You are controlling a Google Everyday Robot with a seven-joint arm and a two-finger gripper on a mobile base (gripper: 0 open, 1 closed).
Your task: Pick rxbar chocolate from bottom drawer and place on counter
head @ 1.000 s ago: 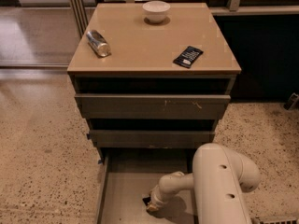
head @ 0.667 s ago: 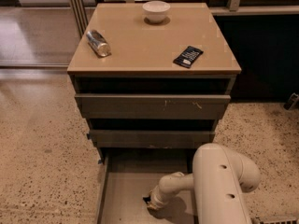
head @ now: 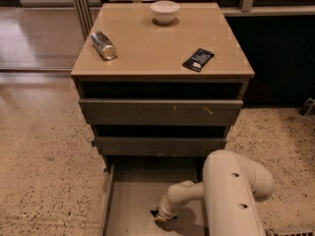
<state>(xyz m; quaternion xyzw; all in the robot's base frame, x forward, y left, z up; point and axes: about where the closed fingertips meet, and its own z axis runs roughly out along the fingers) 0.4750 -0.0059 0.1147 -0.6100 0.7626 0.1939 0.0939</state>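
While the gripper [head: 161, 217] is hanging low inside the open bottom drawer [head: 129, 200], just above its floor, a small dark shape is peeking out at its tip, on the side away from the arm. This is probably the rxbar chocolate [head: 154, 212], touching or nearly so. Its long axis is not showing, and whether the gripper is spread or pinching it cannot be told.

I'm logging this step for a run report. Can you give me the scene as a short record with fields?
bottom drawer: pulled open
gripper: down inside the bottom drawer, close to its floor
arm: reaches in from the lower right
rxbar: not clearly seen
counter: holds three things
bowl: upright, at the back
can: on its side, at the left
dark bar: flat, at the right
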